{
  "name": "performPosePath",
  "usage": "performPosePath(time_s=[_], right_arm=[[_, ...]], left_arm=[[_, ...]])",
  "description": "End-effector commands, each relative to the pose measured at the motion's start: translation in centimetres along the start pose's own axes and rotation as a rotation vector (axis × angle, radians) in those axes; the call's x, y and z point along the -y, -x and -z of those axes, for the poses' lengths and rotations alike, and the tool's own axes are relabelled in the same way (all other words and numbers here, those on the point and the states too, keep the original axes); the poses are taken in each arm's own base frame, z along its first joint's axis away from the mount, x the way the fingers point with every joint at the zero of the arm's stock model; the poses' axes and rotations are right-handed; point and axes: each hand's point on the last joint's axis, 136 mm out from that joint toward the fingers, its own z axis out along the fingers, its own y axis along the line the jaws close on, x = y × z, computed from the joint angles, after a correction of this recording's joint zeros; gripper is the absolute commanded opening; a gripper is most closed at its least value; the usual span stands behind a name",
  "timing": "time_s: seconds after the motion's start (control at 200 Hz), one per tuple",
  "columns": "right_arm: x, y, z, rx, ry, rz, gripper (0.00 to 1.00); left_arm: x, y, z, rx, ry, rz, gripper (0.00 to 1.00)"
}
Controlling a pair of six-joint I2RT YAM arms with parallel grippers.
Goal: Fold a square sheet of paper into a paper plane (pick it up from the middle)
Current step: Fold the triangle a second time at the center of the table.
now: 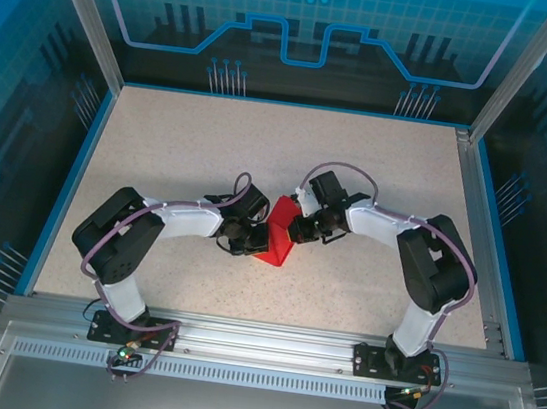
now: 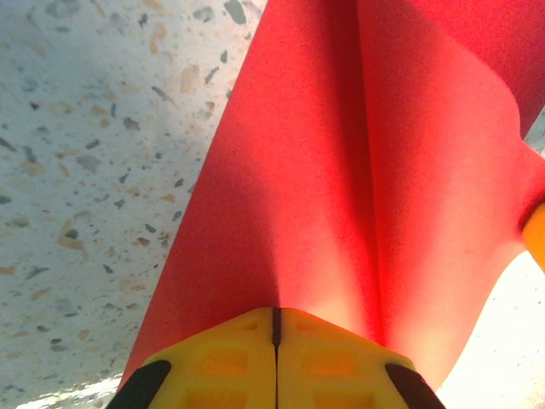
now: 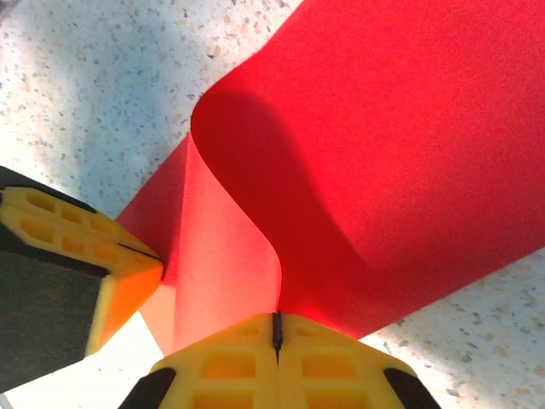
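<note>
Square sheet of paper (image 1: 274,243): bright red, not lying flat. It is bowed and creased into a raised shape between the two arms. The speckled worktop (image 1: 181,142) spreads out on every side of the sheet, which sits near its middle. From the top view the sheet's lowest corner looks to touch the worktop, but I cannot be sure.

Left end effector (image 1: 251,239): at the sheet's left edge, clenched on the paper. In the left wrist view its yellow fingers (image 2: 221,362) are pressed together with only a hairline seam between them. The red sheet (image 2: 341,170) rises straight out of that seam, with a soft crease running up from it. The right wrist view shows the same end effector (image 3: 146,266) from the side, with the sheet's edge pinched in its tips.

Right end effector (image 1: 298,226): at the sheet's upper right edge, also clenched on the paper. In the right wrist view its fingers (image 3: 336,366) meet at a thin seam. A folded edge of the sheet (image 3: 409,136) runs down into that seam, and the paper curls over in a loop just left of it.

The two end effectors are close together, with only the sheet between them.
</note>
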Motion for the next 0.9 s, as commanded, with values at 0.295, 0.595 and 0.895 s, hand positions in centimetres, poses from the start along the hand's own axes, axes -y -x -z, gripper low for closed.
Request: performPosePath(time_s=[0.295,0.595,0.895], right_arm=[[0.3,-0.2,-0.9,-0.044,-0.054,0.028,0.03],[0.2,-0.7,-1.2,-0.059,-0.075,0.030,0.03],[0.4,-1.0,-1.1,-0.062,-0.104,0.031,0.04]], left_arm=[[-0.7,0.2,0.5,0.006,0.031,-0.012,0.07],[-0.4,0.2,0.8,0.008,0.017,-0.014,0.10],[-0.3,0.1,0.9,0.011,0.014,-0.020,0.10]])
